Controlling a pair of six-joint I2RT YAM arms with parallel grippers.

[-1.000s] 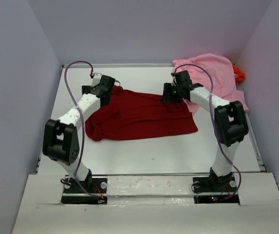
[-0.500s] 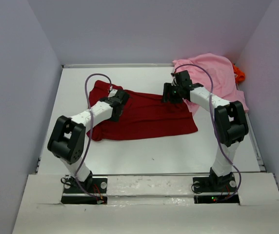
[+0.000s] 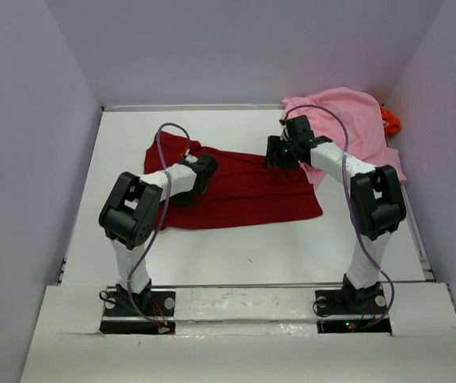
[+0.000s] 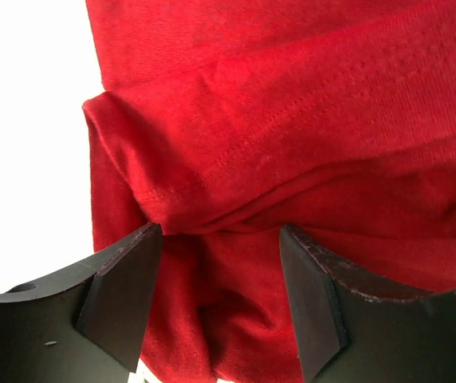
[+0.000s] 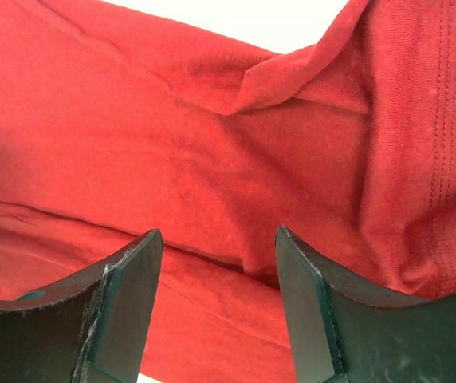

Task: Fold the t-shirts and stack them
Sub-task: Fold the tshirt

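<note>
The dark red shirt (image 3: 248,195) lies spread and rumpled across the middle of the white table (image 3: 244,255), the pink shirt (image 3: 355,128) is heaped in the far right corner, and a scrap of the orange shirt (image 3: 391,120) peeks out at the wall beside it. The left gripper (image 4: 220,231) hangs low over the red shirt's left part, fingers wide apart around a folded hem, nothing pinched. The right gripper (image 5: 218,233) sits over the shirt's far right edge, near the pink heap, fingers likewise apart above wrinkled red cloth
</note>
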